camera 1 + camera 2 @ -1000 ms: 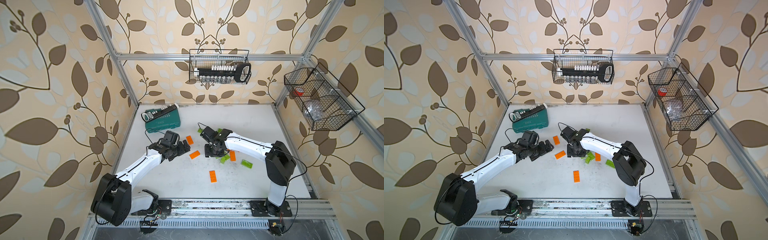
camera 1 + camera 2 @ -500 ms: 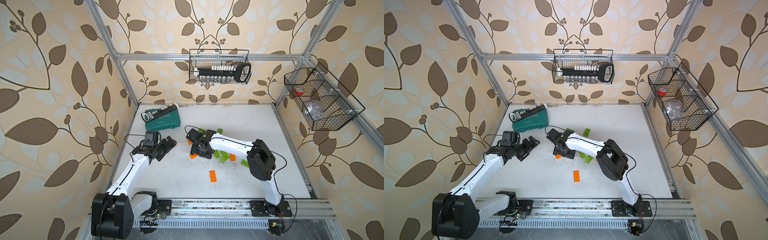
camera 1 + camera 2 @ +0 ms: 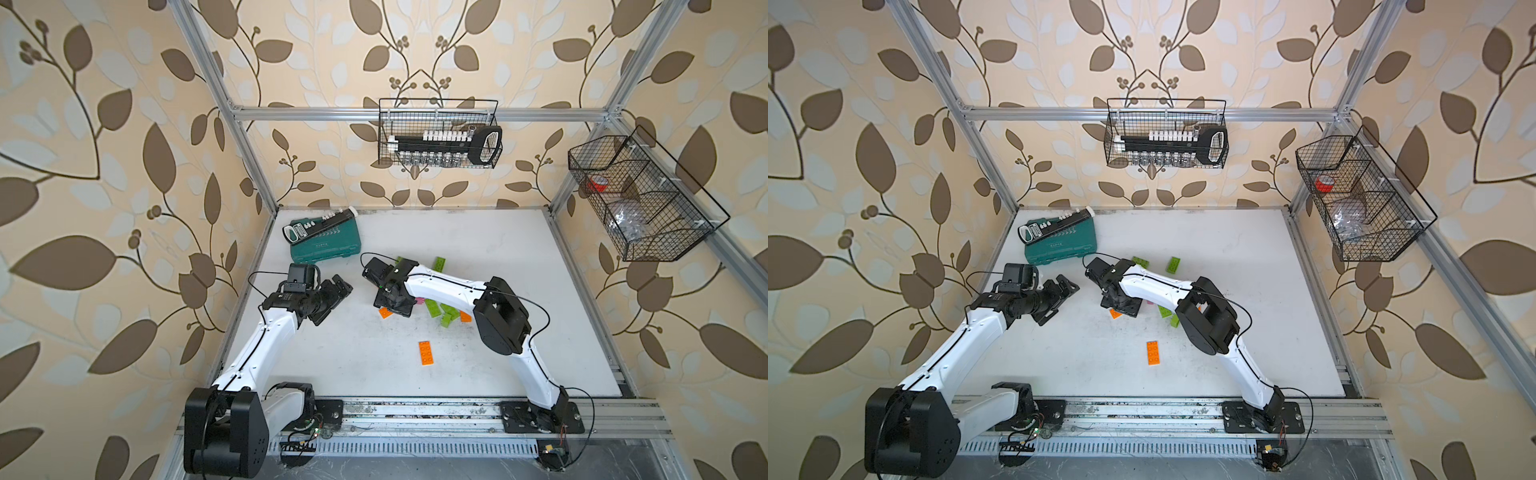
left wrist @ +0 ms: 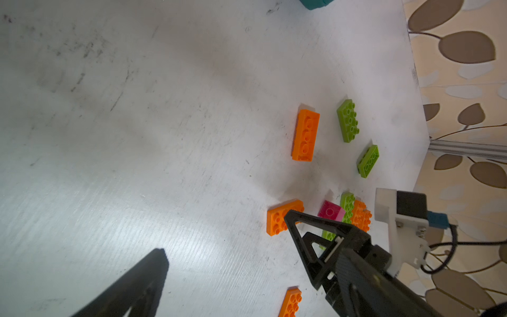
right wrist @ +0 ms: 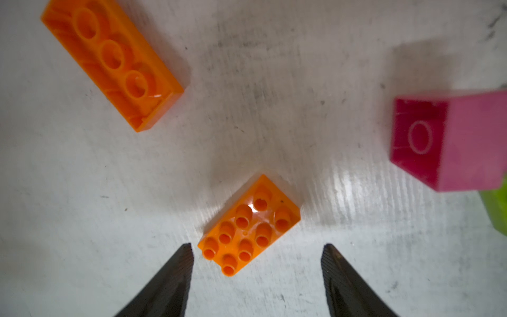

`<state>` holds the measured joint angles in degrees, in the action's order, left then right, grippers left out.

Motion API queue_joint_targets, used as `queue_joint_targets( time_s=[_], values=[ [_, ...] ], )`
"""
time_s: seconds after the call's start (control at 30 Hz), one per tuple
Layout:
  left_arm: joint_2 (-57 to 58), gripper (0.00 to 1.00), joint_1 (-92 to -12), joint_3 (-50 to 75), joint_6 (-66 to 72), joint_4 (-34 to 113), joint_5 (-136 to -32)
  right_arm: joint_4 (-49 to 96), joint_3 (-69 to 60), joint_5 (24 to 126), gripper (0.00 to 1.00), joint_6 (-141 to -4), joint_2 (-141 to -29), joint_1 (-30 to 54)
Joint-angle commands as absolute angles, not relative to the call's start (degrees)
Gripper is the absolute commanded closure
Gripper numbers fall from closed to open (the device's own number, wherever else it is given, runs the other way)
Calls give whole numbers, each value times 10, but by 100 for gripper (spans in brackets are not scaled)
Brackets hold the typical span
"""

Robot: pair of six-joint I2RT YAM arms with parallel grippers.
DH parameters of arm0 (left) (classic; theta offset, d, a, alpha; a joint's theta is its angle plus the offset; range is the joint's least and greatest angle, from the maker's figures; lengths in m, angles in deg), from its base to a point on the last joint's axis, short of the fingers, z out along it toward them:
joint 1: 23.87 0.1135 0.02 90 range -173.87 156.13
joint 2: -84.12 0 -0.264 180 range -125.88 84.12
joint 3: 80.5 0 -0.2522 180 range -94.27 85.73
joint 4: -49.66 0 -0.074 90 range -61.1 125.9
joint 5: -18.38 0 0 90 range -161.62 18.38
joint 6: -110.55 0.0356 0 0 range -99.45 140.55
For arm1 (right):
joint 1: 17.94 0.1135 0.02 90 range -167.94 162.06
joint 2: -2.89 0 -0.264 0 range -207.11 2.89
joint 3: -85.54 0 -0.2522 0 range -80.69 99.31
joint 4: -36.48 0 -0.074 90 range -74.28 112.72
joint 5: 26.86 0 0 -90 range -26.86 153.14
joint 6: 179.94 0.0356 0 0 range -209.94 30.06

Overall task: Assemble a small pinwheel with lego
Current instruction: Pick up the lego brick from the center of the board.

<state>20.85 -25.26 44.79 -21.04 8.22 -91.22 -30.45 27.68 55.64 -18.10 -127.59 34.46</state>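
My right gripper (image 5: 258, 247) points down at the table, open, with a studs-up orange lego brick (image 5: 248, 226) lying just ahead of its tips, untouched. From above, that gripper (image 3: 395, 305) covers most of this brick (image 3: 385, 312). An upside-down orange brick (image 5: 112, 64) and a pink brick (image 5: 444, 142) on its side lie close by. Lime green bricks (image 3: 446, 316) cluster under the right forearm, and two more (image 3: 1174, 264) lie behind it. A lone orange brick (image 3: 426, 353) lies nearer the front. My left gripper (image 3: 336, 304) hovers wide open and empty, left of the bricks.
A teal tool case (image 3: 324, 245) sits at the back left of the white table (image 3: 498, 249). Wire baskets hang on the back wall (image 3: 438, 133) and the right wall (image 3: 640, 199). The right arm's camera mount (image 4: 395, 211) shows near the bricks in the left wrist view.
My left gripper has drawn back to the left, away from the bricks. My right gripper has moved left and now stands over the orange brick, its elbow swung inward.
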Motion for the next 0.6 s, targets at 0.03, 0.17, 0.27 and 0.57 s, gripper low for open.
queue_joint_targets(
  time_s=[0.03,0.17,0.27,0.57],
  values=[
    [213,1,-245,430,-193,79,-926,-337,314,544,32,-172,-1308,347],
    [207,1,-244,430,-192,83,-931,-347,333,543,34,-174,-1325,347],
    [205,1,-243,430,-191,83,-933,-348,342,543,36,-176,-1336,345],
    [202,1,-244,433,-192,82,-935,-371,380,544,45,-187,-1371,343]
  ],
)
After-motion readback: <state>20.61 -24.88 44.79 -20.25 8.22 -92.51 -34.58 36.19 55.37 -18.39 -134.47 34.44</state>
